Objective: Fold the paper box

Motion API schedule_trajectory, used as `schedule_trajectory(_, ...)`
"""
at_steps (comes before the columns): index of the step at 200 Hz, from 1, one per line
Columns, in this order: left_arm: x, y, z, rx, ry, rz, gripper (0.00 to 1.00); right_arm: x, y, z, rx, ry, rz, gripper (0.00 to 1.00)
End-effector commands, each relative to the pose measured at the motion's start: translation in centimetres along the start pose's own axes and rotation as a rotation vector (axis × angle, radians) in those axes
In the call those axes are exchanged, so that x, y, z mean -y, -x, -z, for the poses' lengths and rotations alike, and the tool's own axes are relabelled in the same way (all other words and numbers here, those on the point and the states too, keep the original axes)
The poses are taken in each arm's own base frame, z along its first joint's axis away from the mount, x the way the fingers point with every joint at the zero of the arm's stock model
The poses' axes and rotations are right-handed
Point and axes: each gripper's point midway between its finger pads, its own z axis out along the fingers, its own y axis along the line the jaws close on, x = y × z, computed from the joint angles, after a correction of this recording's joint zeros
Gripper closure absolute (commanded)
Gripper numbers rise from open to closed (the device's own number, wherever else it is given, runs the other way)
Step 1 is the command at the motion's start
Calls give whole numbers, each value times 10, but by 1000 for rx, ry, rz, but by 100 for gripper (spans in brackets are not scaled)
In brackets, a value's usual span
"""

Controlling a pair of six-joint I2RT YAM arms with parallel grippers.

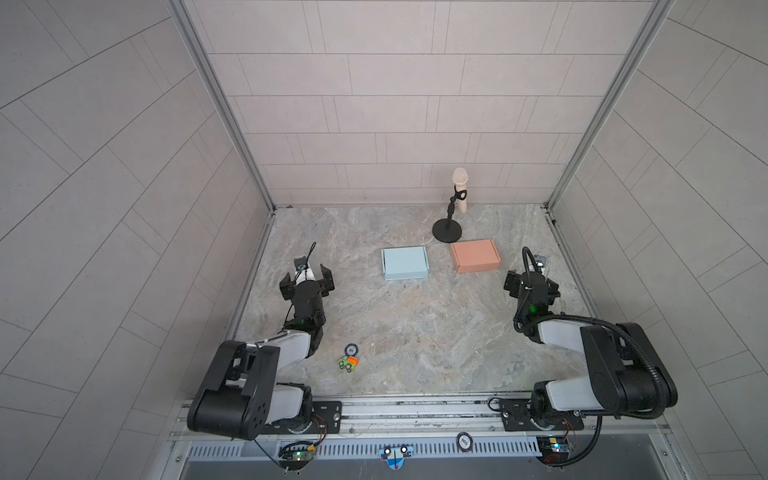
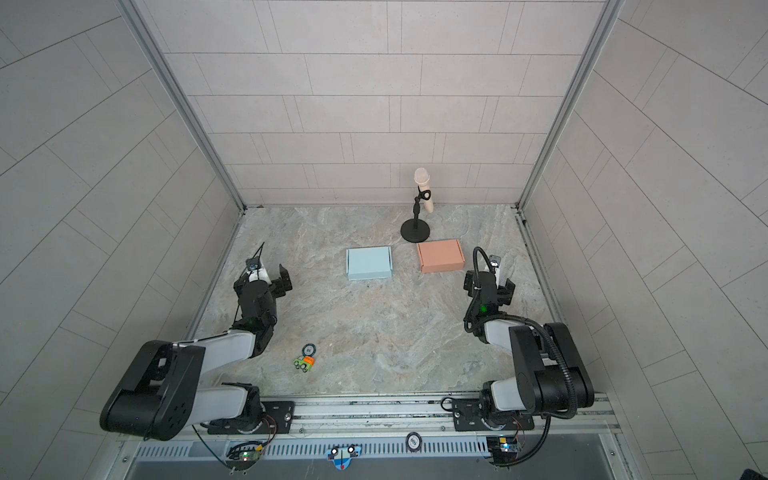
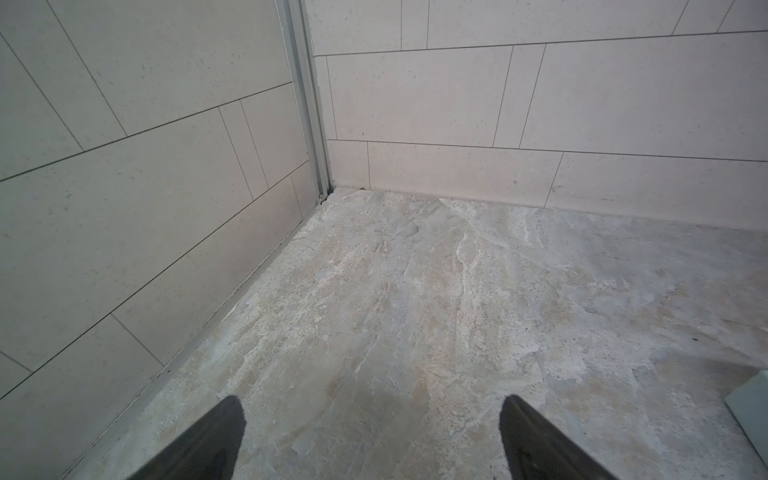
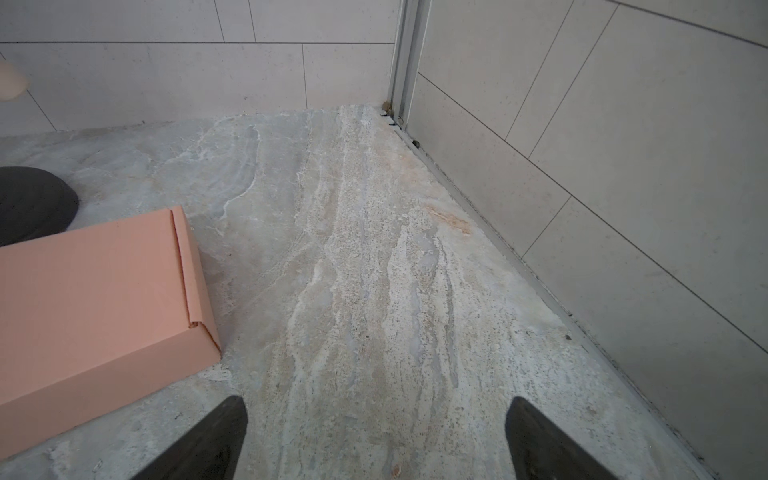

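Both pincers stand wide, and neither holds anything. On my screens the left pincer (image 1: 306,275) hangs over the left side of the bench (image 1: 415,340), close to the left wall and aimed at the far left corner. Its wrist camera shows me two dark fingertips (image 3: 224,432) spread apart with only bare marbled surface between them.

My right pincer (image 1: 532,277) hangs over the right side of the bench, near the right wall. Its wrist camera gives the same wide gap (image 4: 376,400), with bare bench between the fingers.

I see the blue paper box (image 1: 405,262) lying flat near the middle of the bench in both top views, well apart from the left pincer. From above it looks closed, though I cannot be sure. A sliver of it shows at the edge of the left wrist picture (image 3: 753,409).

Next to it on the right, with a gap between, the pink paper box (image 1: 475,255) lies flat and folded shut. It is near the right pincer but not touched by it.

Behind the pink box stands a beige microphone (image 1: 460,183) on a black stand (image 1: 447,230). The round base is just beside the box's far edge, and I cannot tell whether they touch.

Toward the front left lies a small toy car (image 1: 347,364), with a round disc (image 1: 351,348) just beside it.
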Motion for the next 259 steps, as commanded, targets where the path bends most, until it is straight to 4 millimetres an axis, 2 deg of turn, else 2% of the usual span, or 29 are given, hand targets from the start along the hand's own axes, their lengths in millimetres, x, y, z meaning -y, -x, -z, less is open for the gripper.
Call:
schedule_trajectory(1,2,5,-6,43,-8,9,0,-5,9,-2,25,22,-2,1)
schedule_trajectory(25,5,3,-9,28,-23,0,0,-10,8,-1,35,53,6,0)
schedule_trajectory(67,6,-2,-14,11,-32,4,0,-37,-3,-11,2,159,87,1)
schedule_trajectory(121,13,-5,-23,-30,-45,-31,0,-39,-3,-12,-12,143,107,1)
schedule_trajectory(259,15,-3,-20,-21,-51,-37,0,-42,-3,-12,-13,125,131,0)
